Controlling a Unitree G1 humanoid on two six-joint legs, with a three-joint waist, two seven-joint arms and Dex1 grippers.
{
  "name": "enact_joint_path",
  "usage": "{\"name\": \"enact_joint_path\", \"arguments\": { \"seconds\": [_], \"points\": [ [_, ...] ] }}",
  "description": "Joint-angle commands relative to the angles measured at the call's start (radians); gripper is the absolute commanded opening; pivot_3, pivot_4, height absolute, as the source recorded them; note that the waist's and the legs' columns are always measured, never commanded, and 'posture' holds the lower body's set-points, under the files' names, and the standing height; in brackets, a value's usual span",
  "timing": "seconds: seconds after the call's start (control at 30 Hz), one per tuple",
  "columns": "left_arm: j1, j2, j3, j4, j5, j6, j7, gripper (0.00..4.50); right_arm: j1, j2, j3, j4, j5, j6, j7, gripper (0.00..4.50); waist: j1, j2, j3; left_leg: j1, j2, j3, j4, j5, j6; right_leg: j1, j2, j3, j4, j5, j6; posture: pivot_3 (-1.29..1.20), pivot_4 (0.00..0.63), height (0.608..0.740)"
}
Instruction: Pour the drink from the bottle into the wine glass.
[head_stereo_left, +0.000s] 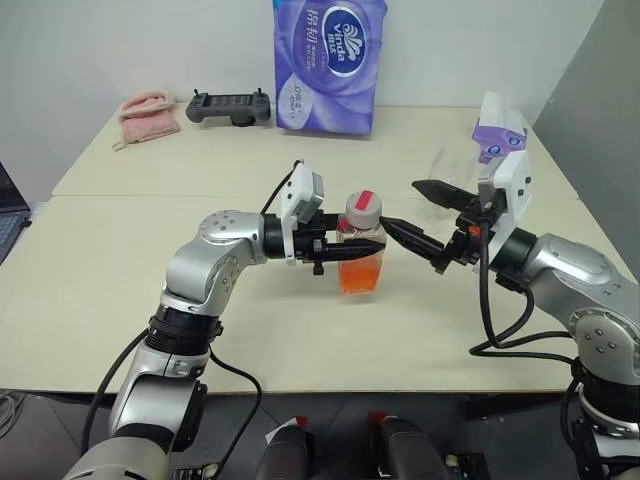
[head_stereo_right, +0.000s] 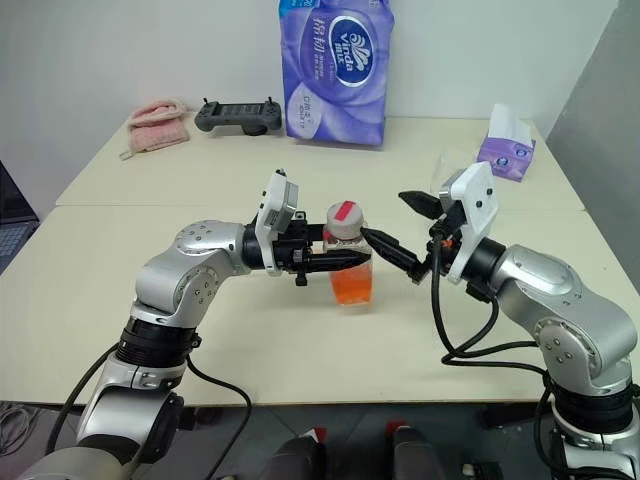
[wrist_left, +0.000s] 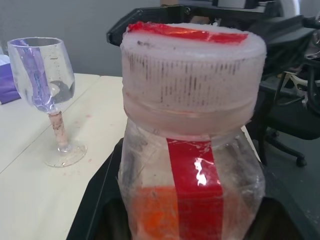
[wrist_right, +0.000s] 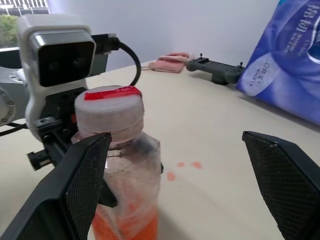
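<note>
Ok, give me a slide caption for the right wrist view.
Open right gripper beside the capped bottle, which the left gripper holds upright over the table.

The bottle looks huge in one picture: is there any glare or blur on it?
In the left wrist view the bottle looms very close, with a white glint on its red label strip, and the wine glass behind stays fairly sharp. In the right wrist view the right tool's near fingers look fairly sharp. In the left eye view the lighting is even, with faint shadows on the table.
</note>
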Motion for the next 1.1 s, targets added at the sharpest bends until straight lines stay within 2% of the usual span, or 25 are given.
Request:
{"name": "enact_joint_path", "arguments": {
  "seconds": [0.03, 0.27, 0.47, 0.57, 0.77, 0.9, 1.03, 1.1],
  "points": [
    [-0.02, -0.002, 0.012, -0.024, -0.015, -0.022, -0.007, 1.85, -0.005, 0.008, -0.002, -0.074, 0.075, 0.006, 0.01, 4.47, 0.0, 0.0, 0.0, 0.0, 0.0, 0.0, 0.0, 0.0, 0.0, 0.0, 0.0, 0.0, 0.0, 0.0, 0.0, 0.0, 0.15, 0.74],
    [-0.02, 0.0, 0.014, -0.027, -0.013, -0.018, -0.008, 1.85, -0.102, 0.128, 0.084, -0.021, 0.007, -0.02, -0.093, 4.47, -0.001, 0.0, 0.0, 0.0, 0.0, 0.0, 0.0, 0.0, 0.0, 0.0, 0.0, 0.0, 0.0, 0.0, 0.0, 0.0, 0.15, 0.74],
    [-0.02, 0.004, 0.015, -0.031, -0.013, -0.013, -0.006, 1.85, -0.128, 0.16, 0.116, 0.002, -0.022, -0.021, -0.096, 4.47, 0.0, 0.0, 0.0, 0.0, 0.0, 0.0, 0.0, 0.0, 0.0, 0.0, 0.0, 0.0, 0.0, 0.0, 0.0, 0.0, 0.15, 0.74],
    [-0.02, 0.005, 0.016, -0.031, -0.013, -0.013, -0.005, 1.85, -0.118, 0.153, 0.12, 0.004, -0.03, -0.025, -0.086, 3.9, 0.0, 0.0, 0.0, 0.0, 0.0, 0.0, 0.0, 0.0, 0.0, 0.0, 0.0, 0.0, 0.0, 0.0, 0.0, 0.0, 0.15, 0.74],
    [-0.019, 0.003, 0.015, -0.033, -0.013, -0.012, -0.004, 1.85, -0.118, 0.15, 0.105, 0.004, -0.034, -0.019, -0.079, 1.88, 0.0, 0.0, 0.0, 0.0, 0.0, 0.0, 0.0, 0.0, 0.0, 0.0, 0.0, 0.0, 0.0, 0.0, 0.0, 0.0, 0.15, 0.74],
    [-0.022, 0.0, 0.012, -0.027, -0.013, -0.015, -0.008, 1.85, -0.12, 0.109, 0.094, 0.014, -0.024, -0.014, -0.026, 1.84, 0.0, 0.0, 0.0, 0.0, 0.0, 0.0, 0.0, 0.0, 0.0, 0.0, 0.0, 0.0, 0.0, 0.0, 0.0, 0.0, 0.15, 0.74],
    [-0.037, -0.011, 0.003, -0.02, -0.03, -0.012, -0.031, 1.85, -0.171, 0.006, 0.082, 0.153, 0.059, -0.004, 0.243, 1.84, 0.0, 0.0, 0.0, 0.0, -0.001, 0.0, 0.0, 0.0, 0.0, 0.0, 0.0, 0.0, 0.0, 0.0, 0.0, 0.0, 0.15, 0.74],
    [-0.047, -0.017, -0.003, -0.015, -0.029, -0.014, -0.039, 1.85, -0.217, -0.053, 0.111, 0.249, 0.01, -0.04, 0.359, 1.84, 0.0, 0.0, 0.0, 0.001, 0.0, 0.0, 0.0, 0.0, 0.0, 0.001, 0.0, -0.001, 0.0, 0.0, 0.0, 0.0, 0.15, 0.74]
  ]
}}
